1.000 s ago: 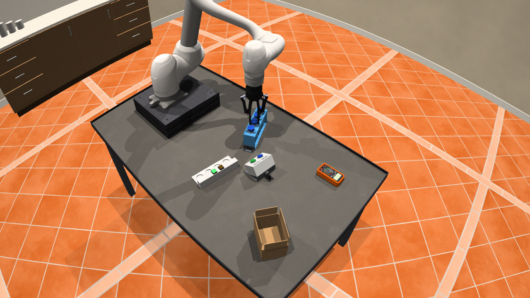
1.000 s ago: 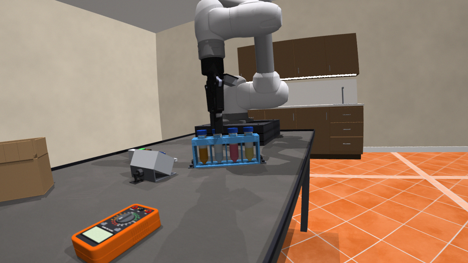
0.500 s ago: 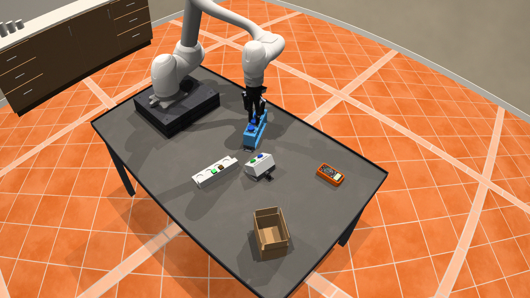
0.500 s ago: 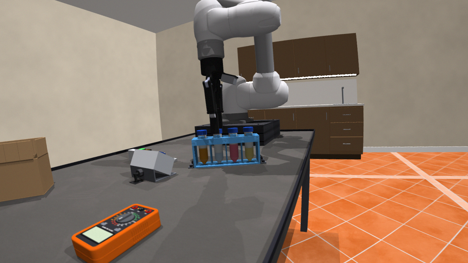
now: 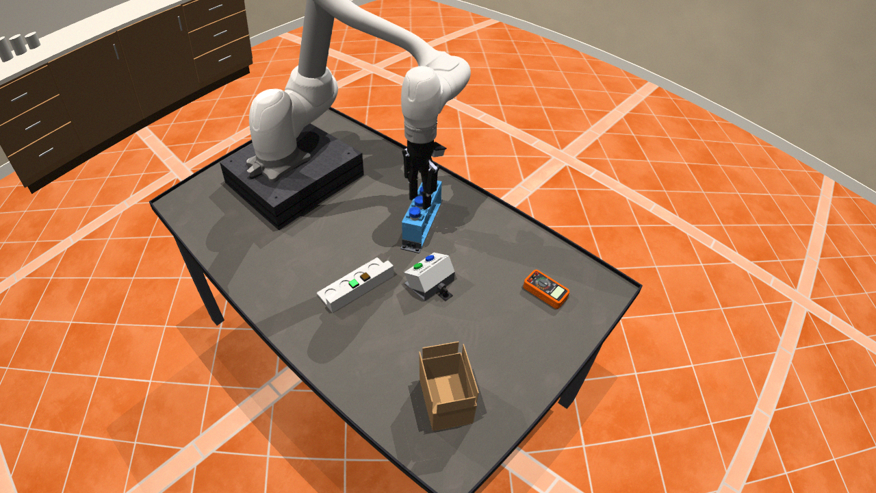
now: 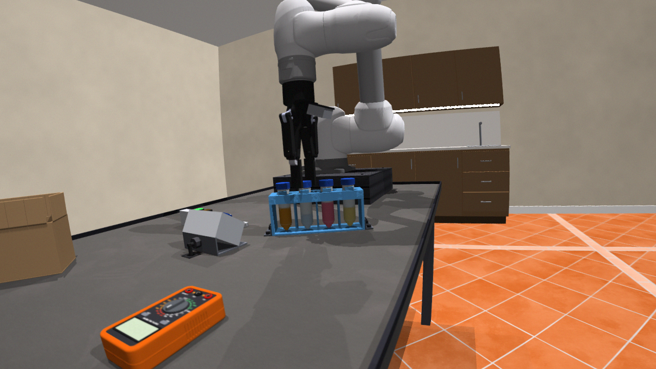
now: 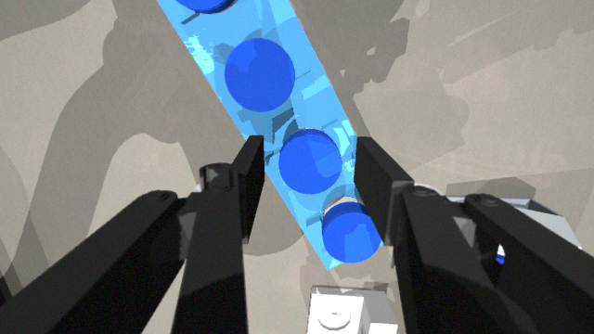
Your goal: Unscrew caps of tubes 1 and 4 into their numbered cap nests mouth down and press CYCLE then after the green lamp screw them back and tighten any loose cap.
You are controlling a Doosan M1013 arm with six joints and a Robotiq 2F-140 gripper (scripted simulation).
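Observation:
The blue rack holds four tubes, each with a blue cap on; it also shows in the exterior view. My gripper points straight down over the rack. Its fingers straddle the cap of the second tube from the end nearest the key housing, with a clear gap on both sides. The gripper is open and holds nothing. It shows in the top and exterior views. The white cap tray has empty nests, and its green lamp looks lit. The key housing carries the green key and the blue key.
An orange multimeter lies at the table's right side. An open cardboard box stands near the front edge. The arm's black plinth is at the back left. The housing stands just left of the rack in the exterior view.

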